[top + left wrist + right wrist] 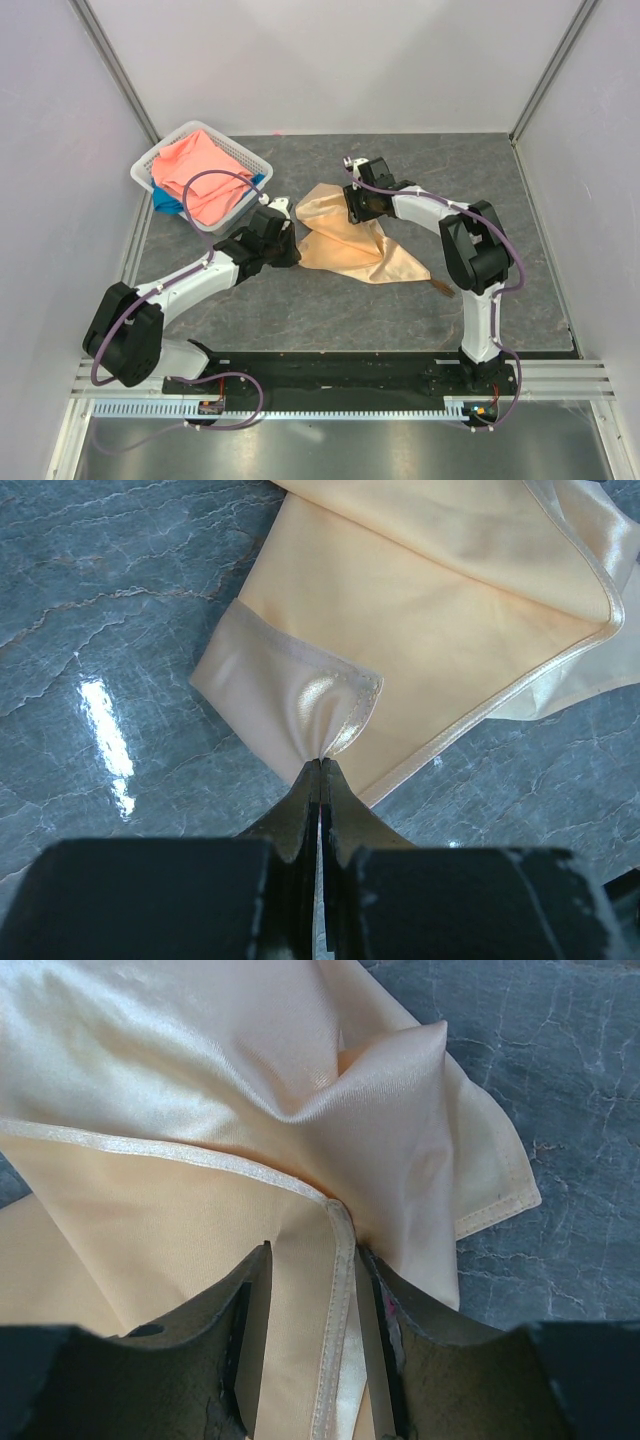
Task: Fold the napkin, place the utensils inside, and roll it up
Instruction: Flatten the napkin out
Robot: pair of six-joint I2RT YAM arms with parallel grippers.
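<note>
The peach-gold satin napkin (350, 250) lies crumpled and partly folded on the grey table. My left gripper (294, 252) is at its left edge. In the left wrist view the jaws (321, 762) are shut on a turned-over corner of the napkin (430, 610), pinching the shiny hem. My right gripper (362, 208) is at the napkin's top edge. Its jaws (312, 1250) stand apart, and a hemmed fold of the napkin (200, 1060) runs between them. A short dark brown end of the fork (440, 290) shows at the napkin's right tip. The rest of the fork is hidden.
A white basket (150, 165) stands at the back left of the table, with a coral-pink cloth (200, 165) and a blue cloth (165, 203) in it. Pale walls close in the table on both sides and at the back.
</note>
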